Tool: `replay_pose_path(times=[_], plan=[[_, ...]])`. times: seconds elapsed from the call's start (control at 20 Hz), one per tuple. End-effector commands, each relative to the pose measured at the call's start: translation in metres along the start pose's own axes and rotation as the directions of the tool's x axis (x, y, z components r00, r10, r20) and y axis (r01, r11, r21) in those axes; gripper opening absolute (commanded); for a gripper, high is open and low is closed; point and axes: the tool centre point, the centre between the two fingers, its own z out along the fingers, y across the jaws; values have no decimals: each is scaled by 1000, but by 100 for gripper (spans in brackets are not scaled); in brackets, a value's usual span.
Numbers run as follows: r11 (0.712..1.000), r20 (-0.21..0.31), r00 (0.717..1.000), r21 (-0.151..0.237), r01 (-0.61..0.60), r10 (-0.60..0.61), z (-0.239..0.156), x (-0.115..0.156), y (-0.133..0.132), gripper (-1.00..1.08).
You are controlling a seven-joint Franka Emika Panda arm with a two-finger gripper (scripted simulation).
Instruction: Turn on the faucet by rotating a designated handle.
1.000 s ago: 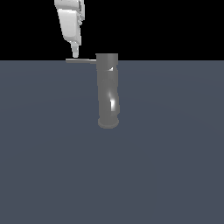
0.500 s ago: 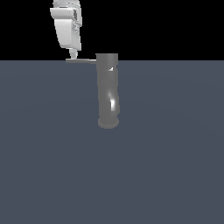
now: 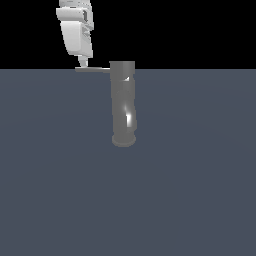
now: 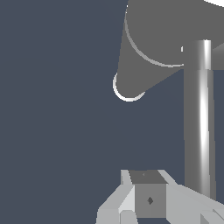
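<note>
1. exterior view: the faucet (image 3: 123,102) stands upright on a flat dark grey-blue floor (image 3: 190,190). it is a thick grey cylinder with a slight bend, a white glint low on its body and a wider round foot.
2. the handle (image 3: 92,69) is a thin grey rod. it goes out horizontally from the top of the faucet toward the exterior view's left.
3. the white gripper (image 3: 82,63) hangs from above, at the outer end of the handle. its tip seems to touch the rod from the top, or is just above it; i cannot tell which.
4. wrist view: the handle (image 4: 200,122) runs as a long shiny bar beside the gripper (image 4: 148,192), and the faucet (image 4: 166,39) fills the far corner.
5. the two fingers are together, one against the other, and nothing is between them. the handle passes beside them, not inside.
</note>
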Motion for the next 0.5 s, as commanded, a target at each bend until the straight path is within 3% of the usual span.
replay_pose_path(times=[0.0,0.45], plan=[[1000,0,1000,0,0,0,0,0,6,-100],[1000,0,1000,0,0,0,0,2,28,-100]])
